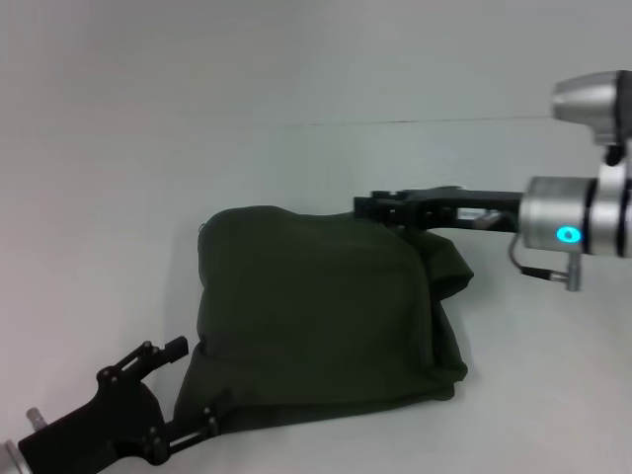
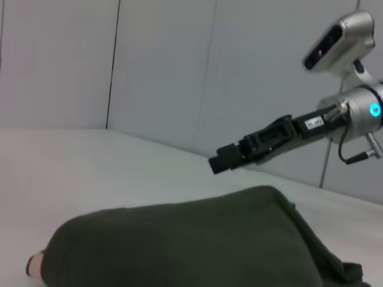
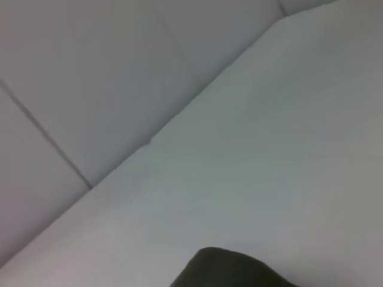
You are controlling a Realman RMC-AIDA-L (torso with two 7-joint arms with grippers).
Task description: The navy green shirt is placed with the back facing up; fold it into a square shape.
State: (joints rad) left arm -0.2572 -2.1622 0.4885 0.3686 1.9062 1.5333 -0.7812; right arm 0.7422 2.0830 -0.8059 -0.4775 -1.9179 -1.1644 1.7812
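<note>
Two black tools flank the soft, limp dark olive-green shirt (image 1: pixel 316 316): left tool (image 1: pixel 197 390) open at its near hem, right tool (image 1: pixel 395 209) at the far edge, state unclear; best gripped at corners.

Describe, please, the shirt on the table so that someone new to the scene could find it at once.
On the pale table, between the left gripper near the robot and the right gripper on the far side, lies the navy green shirt. It is a plain, dark olive, partly folded heap of soft fabric, the only cloth there.
</note>
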